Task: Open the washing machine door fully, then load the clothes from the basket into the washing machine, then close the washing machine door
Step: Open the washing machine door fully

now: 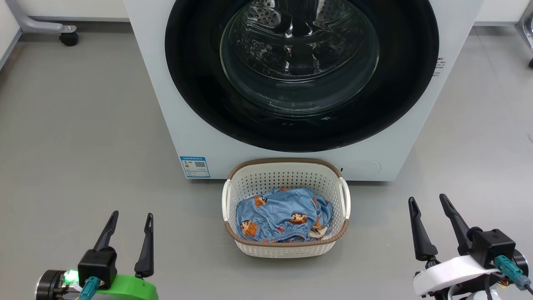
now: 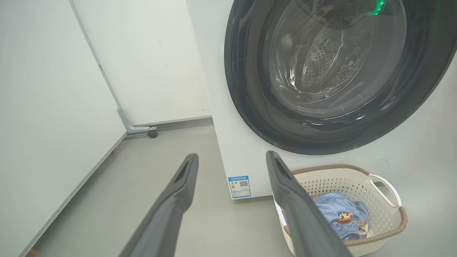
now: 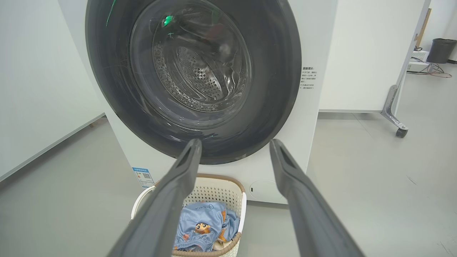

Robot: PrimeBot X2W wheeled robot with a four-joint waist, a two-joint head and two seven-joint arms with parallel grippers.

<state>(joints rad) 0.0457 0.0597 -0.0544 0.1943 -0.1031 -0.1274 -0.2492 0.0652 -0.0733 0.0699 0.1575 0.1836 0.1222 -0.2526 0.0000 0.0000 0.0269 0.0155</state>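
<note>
The white washing machine (image 1: 166, 104) stands straight ahead with its round black-rimmed door (image 1: 300, 71) flat against its front. Right in front of it on the floor sits the cream basket (image 1: 233, 183) holding the light blue clothes (image 1: 283, 214) with cartoon figures. My left gripper (image 1: 130, 227) is open at the lower left, well clear of the basket. At the lower right my right gripper (image 1: 429, 206) is open too, with nothing between its fingers. The left wrist view has the door (image 2: 250, 89) and basket (image 2: 389, 214) ahead of the open left gripper (image 2: 232, 157). In the right wrist view, the open right gripper (image 3: 234, 142) faces the door (image 3: 278, 71) and clothes (image 3: 203, 228).
A white partition panel on a castor foot (image 1: 66, 35) stands at the far left, another partition foot (image 3: 400, 130) to the machine's right. A white wall (image 2: 53, 107) runs along the left side. A dark bin (image 3: 441, 50) sits far right. Grey floor (image 1: 83, 146) lies around the basket.
</note>
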